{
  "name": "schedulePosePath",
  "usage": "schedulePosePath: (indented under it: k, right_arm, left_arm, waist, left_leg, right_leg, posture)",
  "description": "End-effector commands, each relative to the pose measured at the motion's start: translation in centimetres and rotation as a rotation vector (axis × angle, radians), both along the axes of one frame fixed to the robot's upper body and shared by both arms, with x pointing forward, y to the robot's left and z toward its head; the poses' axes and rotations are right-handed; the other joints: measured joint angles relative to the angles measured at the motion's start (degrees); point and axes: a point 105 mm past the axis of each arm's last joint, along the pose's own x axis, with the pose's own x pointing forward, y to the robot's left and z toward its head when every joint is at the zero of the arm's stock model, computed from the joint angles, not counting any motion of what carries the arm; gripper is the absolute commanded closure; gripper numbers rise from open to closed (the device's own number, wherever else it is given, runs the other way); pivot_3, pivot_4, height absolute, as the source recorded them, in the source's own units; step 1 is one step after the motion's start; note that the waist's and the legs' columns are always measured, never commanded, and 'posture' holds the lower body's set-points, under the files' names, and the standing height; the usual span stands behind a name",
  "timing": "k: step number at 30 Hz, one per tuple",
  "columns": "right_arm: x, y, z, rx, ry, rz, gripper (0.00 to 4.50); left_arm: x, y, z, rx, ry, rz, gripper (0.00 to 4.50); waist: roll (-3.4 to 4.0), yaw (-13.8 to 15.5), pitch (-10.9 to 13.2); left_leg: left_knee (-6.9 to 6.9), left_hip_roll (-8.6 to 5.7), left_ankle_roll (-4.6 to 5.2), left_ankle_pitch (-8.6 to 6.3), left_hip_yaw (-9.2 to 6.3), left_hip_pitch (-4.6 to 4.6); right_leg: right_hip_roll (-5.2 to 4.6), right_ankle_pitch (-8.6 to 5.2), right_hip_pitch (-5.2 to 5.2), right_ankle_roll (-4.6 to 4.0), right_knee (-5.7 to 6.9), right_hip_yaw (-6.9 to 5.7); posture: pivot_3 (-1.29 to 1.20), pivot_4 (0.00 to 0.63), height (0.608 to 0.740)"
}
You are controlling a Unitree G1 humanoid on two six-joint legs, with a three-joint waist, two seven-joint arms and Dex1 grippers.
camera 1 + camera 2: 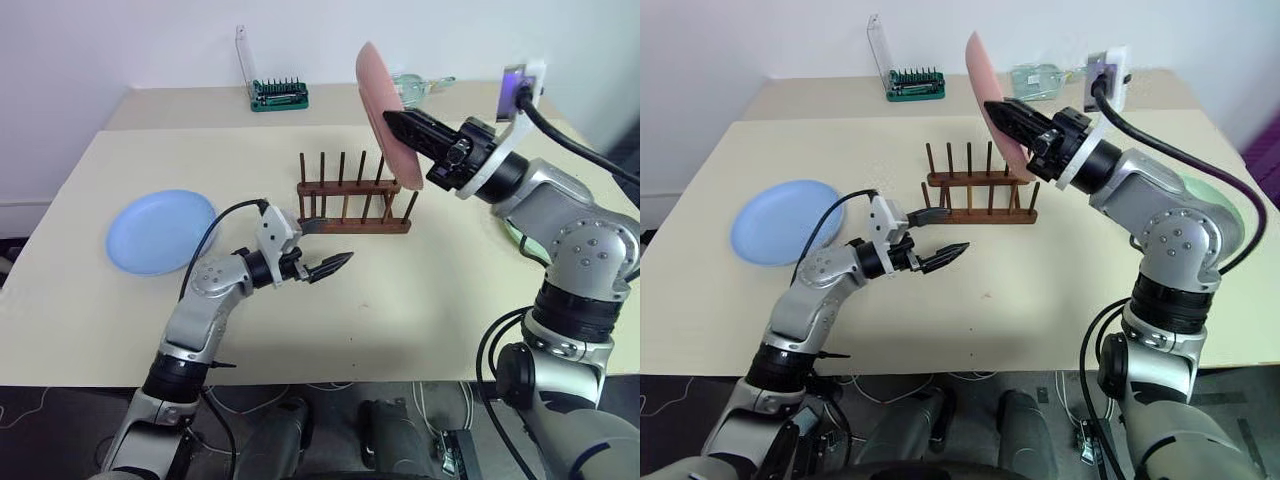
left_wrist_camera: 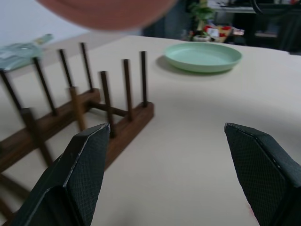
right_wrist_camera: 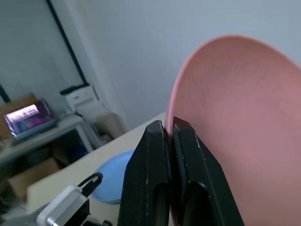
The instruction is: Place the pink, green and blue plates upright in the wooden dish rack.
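Observation:
My right gripper is shut on the rim of the pink plate and holds it upright in the air, above the right end of the wooden dish rack. In the right wrist view the fingers pinch the pink plate at its edge. The rack's pegs stand bare. Just in front of the rack's left end, low over the table, my left gripper hangs open with nothing in it. The blue plate lies flat at the left. The green plate lies flat at the right, partly behind my right arm.
A green-based tool holder and a clear bottle sit on the back table. A white camera mount with a black cable sits on my right wrist. Bare tabletop stretches in front of the rack.

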Motion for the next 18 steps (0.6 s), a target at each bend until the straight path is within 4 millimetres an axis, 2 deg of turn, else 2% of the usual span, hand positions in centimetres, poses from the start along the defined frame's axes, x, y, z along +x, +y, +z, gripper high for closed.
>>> schedulePosePath:
  k: [1,9,14,18]
  right_arm:
    - [1.1,-0.9,1.6,0.123,0.043,-0.007,4.45]
    - [4.2,-1.7,0.5,0.212,0.171,-0.098,4.45]
    - [6.0,-2.9,0.4,0.350,0.266,-0.151,4.45]
    - [6.0,-3.1,0.8,0.418,0.298,-0.122,4.45]
  left_arm:
    - [-0.8,0.5,1.3,-0.033,-0.039,0.015,0.48]
    - [-1.6,1.0,1.2,-0.038,-0.027,0.054,0.48]
    - [-1.7,1.0,1.3,-0.032,-0.027,0.059,0.48]
    - [-1.8,1.0,1.3,-0.027,-0.026,0.056,0.48]
  waist:
    - [0.01,0.03,0.00]
    - [0.04,-0.81,-0.02]
    - [0.08,-1.13,-0.03]
    - [0.12,-1.15,-0.03]
  left_leg:
    - [0.00,0.00,0.00,0.00,0.00,0.00]
    - [-0.04,0.02,-0.03,0.02,-0.01,0.00]
    - [-0.04,0.02,-0.03,0.02,-0.01,0.01]
    - [-0.08,0.02,-0.03,0.02,-0.01,0.01]
  right_leg:
    - [0.01,0.00,-0.01,-0.01,0.01,0.00]
    - [0.02,0.00,-0.06,-0.01,0.05,0.01]
    - [0.03,0.00,-0.06,-0.01,0.06,0.01]
    - [0.03,0.00,-0.08,-0.01,0.06,0.01]
  posture:
    - [0.00,0.150,0.740]
    - [0.00,0.150,0.740]
    - [0.00,0.150,0.740]
    - [0.00,0.150,0.740]
